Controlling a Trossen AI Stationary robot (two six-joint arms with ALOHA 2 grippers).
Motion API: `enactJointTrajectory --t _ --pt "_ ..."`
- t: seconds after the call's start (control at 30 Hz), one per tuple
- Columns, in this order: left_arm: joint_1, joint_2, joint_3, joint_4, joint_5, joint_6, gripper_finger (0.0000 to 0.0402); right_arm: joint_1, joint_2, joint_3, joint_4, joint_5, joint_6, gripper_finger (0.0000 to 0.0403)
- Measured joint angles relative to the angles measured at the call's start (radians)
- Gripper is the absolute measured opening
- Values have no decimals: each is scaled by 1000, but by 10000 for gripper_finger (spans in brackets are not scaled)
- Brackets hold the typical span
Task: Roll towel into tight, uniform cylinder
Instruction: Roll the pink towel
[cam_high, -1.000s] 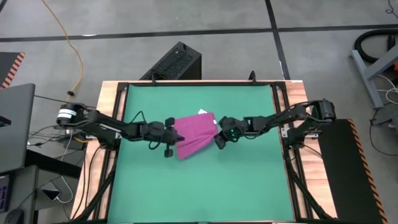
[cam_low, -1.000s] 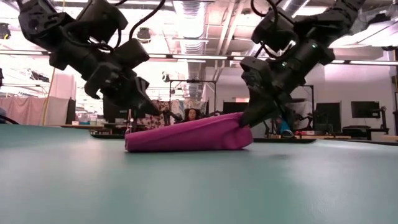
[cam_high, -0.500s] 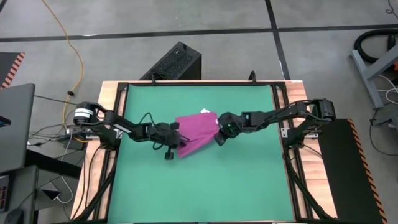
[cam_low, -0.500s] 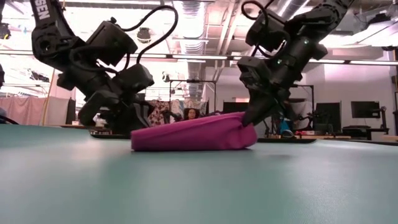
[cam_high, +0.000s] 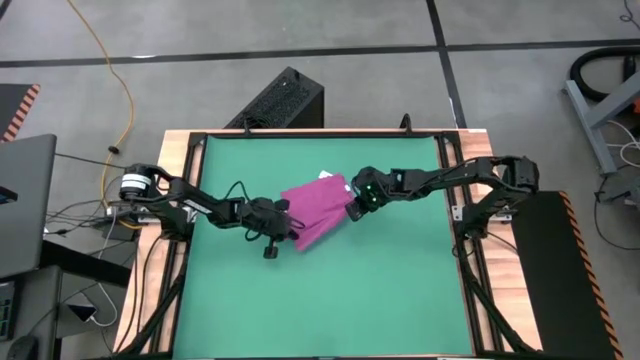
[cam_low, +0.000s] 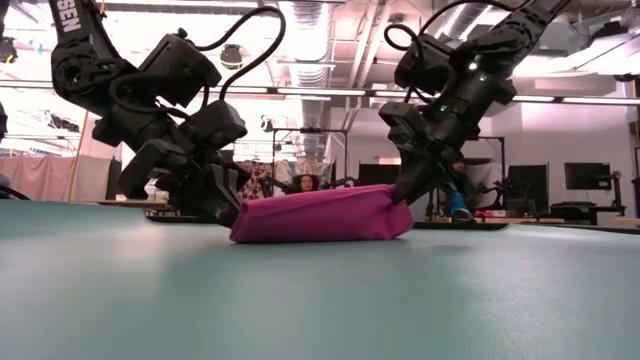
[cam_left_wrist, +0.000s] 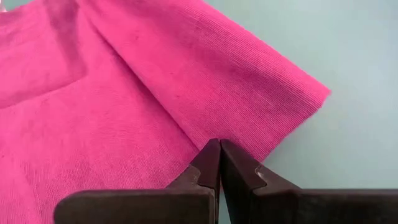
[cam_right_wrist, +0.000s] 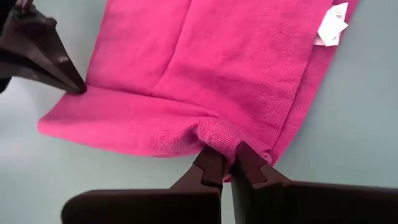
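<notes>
Towel (cam_high: 318, 209) near middle of green mat (cam_high: 320, 300), slightly toward far edge; folded over, partly rolled, not yet a tight cylinder; long axis diagonal, from near-left end up to far-right end; soft fine-ribbed magenta cloth, thick rounded fold along near edge, flatter layer behind; low lumpy wedge in low view (cam_low: 320, 217), resting flat on mat; small white tag (cam_right_wrist: 332, 24) at far edge, near far-right corner of cloth.

Left gripper (cam_high: 283, 222) at near-left end of towel, fingers pressed together, tips pressing on cloth near its edge (cam_left_wrist: 214, 155); dark matte fingers, wedge-shaped.

Right gripper (cam_high: 352, 208) at right end of towel, fingers closed tight on a bunched pucker of cloth (cam_right_wrist: 225, 163); green light on wrist.

Mat smooth, flat, framed by wooden table border (cam_high: 172, 150); both arms reaching in from left and right edges.
</notes>
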Motion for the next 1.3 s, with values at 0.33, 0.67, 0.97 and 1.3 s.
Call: enactJointTrajectory --t 0.33,0.67,0.97,1.3 --pt "-2 0 0 9 31 1 0 -46 0 0 44 -28 -21 18" --pt "-47 -6 25 10 2 -4 0 -54 0 0 31 -70 -41 18" --pt "15 -92 26 96 -197 194 0 -1 0 0 7 -63 -57 18" --pt "124 141 147 153 -16 315 0 55 0 0 8 -58 -53 19"
